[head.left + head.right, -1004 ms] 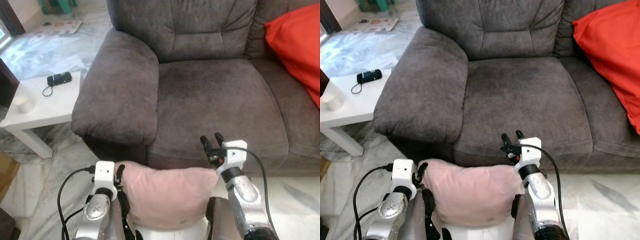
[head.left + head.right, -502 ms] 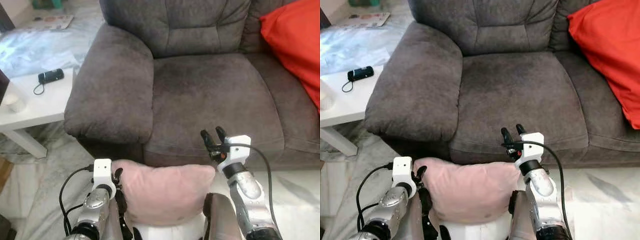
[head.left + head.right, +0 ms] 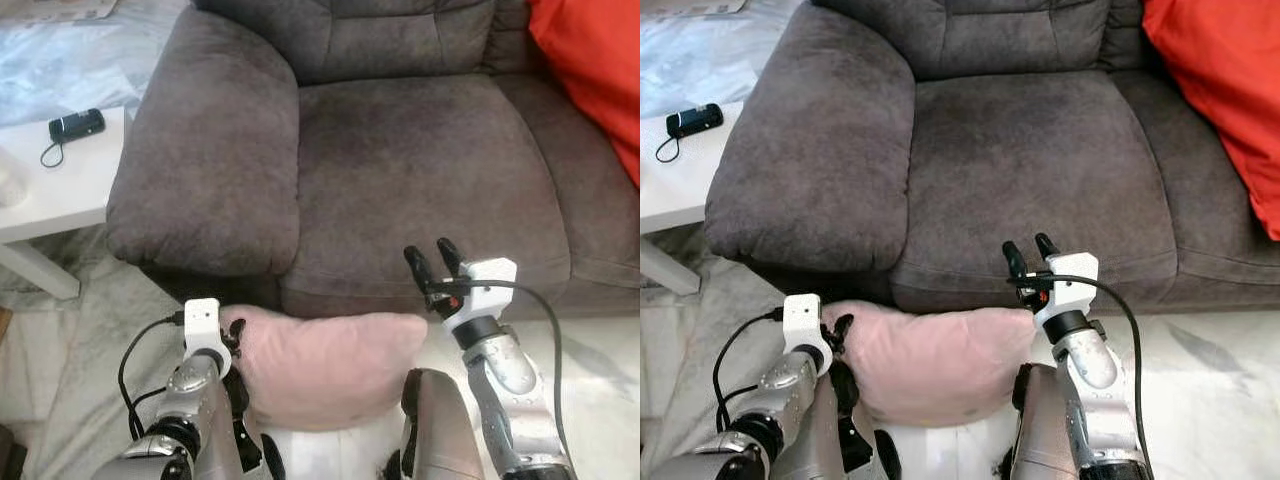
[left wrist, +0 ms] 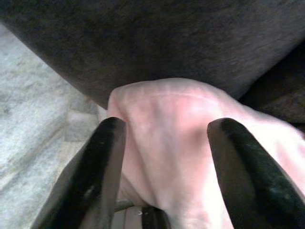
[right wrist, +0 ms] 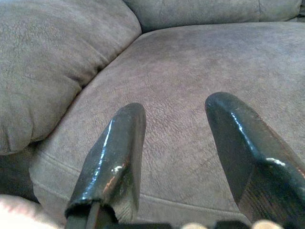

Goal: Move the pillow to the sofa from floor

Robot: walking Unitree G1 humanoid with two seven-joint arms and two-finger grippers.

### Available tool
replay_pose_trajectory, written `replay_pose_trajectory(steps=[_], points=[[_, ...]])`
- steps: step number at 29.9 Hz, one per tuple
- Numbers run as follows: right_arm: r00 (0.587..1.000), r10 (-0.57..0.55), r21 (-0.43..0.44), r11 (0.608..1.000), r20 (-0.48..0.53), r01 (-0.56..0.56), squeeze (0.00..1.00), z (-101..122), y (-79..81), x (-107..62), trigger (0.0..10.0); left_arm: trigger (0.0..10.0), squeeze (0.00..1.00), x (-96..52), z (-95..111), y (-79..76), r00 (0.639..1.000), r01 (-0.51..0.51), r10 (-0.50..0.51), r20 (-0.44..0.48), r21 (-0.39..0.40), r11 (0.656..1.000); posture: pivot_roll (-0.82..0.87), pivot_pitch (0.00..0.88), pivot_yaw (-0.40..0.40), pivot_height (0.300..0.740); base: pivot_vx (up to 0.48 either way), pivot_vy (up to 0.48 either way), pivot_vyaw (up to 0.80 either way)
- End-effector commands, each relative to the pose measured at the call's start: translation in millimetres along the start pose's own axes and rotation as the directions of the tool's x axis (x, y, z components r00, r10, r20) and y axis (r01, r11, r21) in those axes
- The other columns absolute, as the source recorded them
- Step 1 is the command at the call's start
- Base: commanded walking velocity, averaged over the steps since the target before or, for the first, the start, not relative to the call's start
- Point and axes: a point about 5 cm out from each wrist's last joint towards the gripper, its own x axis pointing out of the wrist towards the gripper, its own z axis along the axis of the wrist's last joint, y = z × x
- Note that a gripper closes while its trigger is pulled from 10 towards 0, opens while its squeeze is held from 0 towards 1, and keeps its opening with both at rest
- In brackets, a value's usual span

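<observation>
The pink pillow [image 3: 325, 365] is on the floor in front of my body, just before the grey sofa's front edge [image 3: 420, 290]. My left gripper [image 3: 236, 338] is at the pillow's left corner. In the left wrist view its fingers [image 4: 95, 167] stand wide apart with that corner [image 4: 164, 143] between them. My right gripper [image 3: 428, 255] is open above the pillow's right corner and points at the sofa seat [image 5: 200, 62], nothing between its fingers.
The sofa's thick left armrest [image 3: 210, 150] rises beside the seat. A red cushion [image 3: 600, 70] leans at the sofa's right. Left of the sofa, a white side table [image 3: 70, 190] holds a black device [image 3: 75, 124]. Marble floor [image 3: 600, 360] lies around.
The camera has moved nearer to the sofa and tipped down. Both arms have come closer to the sofa's front edge; the pillow has stayed where it was. The fingers look unchanged.
</observation>
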Motion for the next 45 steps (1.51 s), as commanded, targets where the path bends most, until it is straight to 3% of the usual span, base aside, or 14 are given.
replay_pose_trajectory(steps=[1, 13, 14, 18, 32, 38, 41, 42, 43, 45], points=[[1.0, 0.003, 0.007, 1.0, -0.007, -0.003, 0.0, 3, 0.4, -5.2, 10.0, 10.0, 1.0, -2.9, -8, 6.8, 0.999, -0.019, 0.019, -0.027, 0.014, 1.0, -0.16, 0.292, 0.012, 0.516, 0.0, 0.0, 0.0], [0.999, -0.002, -0.001, 1.0, 0.033, 0.002, 0.0, 27, -1.9, -11.1, 10.0, 10.0, 1.0, -0.7, -3, -1.8, 1.0, 0.013, -0.013, -0.001, 0.003, 1.0, -0.2, 0.331, -0.014, 0.516, 0.0, 0.0, 0.0], [0.999, 0.001, -0.003, 1.0, 0.033, -0.001, 0.0, 29, -2.2, -12.1, 10.0, 10.0, 0.0, -0.2, -2, -1.8, 1.0, 0.011, -0.011, 0.006, -0.009, 1.0, -0.21, 0.335, -0.02, 0.516, 0.0, 0.0, 0.0], [1.0, 0.005, -0.008, 1.0, 0.025, -0.005, 0.0, 30, -3.6, -15.0, 10.0, 10.0, 0.0, 1.2, 2, -3.2, 1.0, 0.013, -0.013, 0.014, -0.021, 1.0, -0.22, 0.34, -0.027, 0.516, 0.0, 0.0, 0.0], [1.0, 0.002, -0.036, 0.999, -0.029, -0.003, 0.0, 35, -11.6, -31.1, 10.0, 10.0, 0.0, -1.0, -11, -8.0, 0.998, -0.035, 0.038, -0.053, 0.058, 0.998, -0.29, 0.353, -0.072, 0.516, 0.0, 0.0, 0.0], [0.999, 0.013, -0.034, 0.999, -0.042, -0.015, 0.0, 36, -9.6, -31.9, 10.0, 10.0, 0.0, -1.4, -12, -2.1, 0.991, -0.11, 0.116, -0.066, 0.086, 0.99, -0.29, 0.357, -0.08, 0.516, 0.0, 0.0, 0.0], [0.999, 0.02, -0.029, 0.999, -0.045, -0.021, 0.0, 36, -7.4, -31.2, 10.0, 9.9, 0.0, -2.9, -15, 9.9, 0.971, -0.211, 0.221, -0.094, 0.11, 0.971, -0.29, 0.36, -0.084, 0.516, 0.0, 0.0, 0.0], [0.999, 0.021, -0.028, 0.999, -0.047, -0.022, 0.0, 36, -7.2, -31.2, 10.0, 3.2, 0.0, -3.4, -16, 12.5, 0.966, -0.229, 0.241, -0.097, 0.117, 0.966, -0.29, 0.36, -0.084, 0.516, 0.0, 0.0, 0.0], [0.999, 0.023, -0.027, 0.999, -0.049, -0.024, 0.0, 36, -6.7, -31.2, 10.0, 0.0, 0.0, -4.2, -17, 15.1, 0.962, -0.245, 0.255, -0.1, 0.11, 0.963, -0.29, 0.359, -0.085, 0.516, 0.0, 0.0, 0.0], [0.998, 0.024, -0.026, 0.999, -0.051, -0.025, 0.0, 36, -6.4, -31.2, 10.0, 0.0, 0.0, -4.3, -17, 15.4, 0.963, -0.242, 0.252, -0.097, 0.103, 0.965, -0.29, 0.358, -0.085, 0.516, 0.0, 0.0, 0.0]])
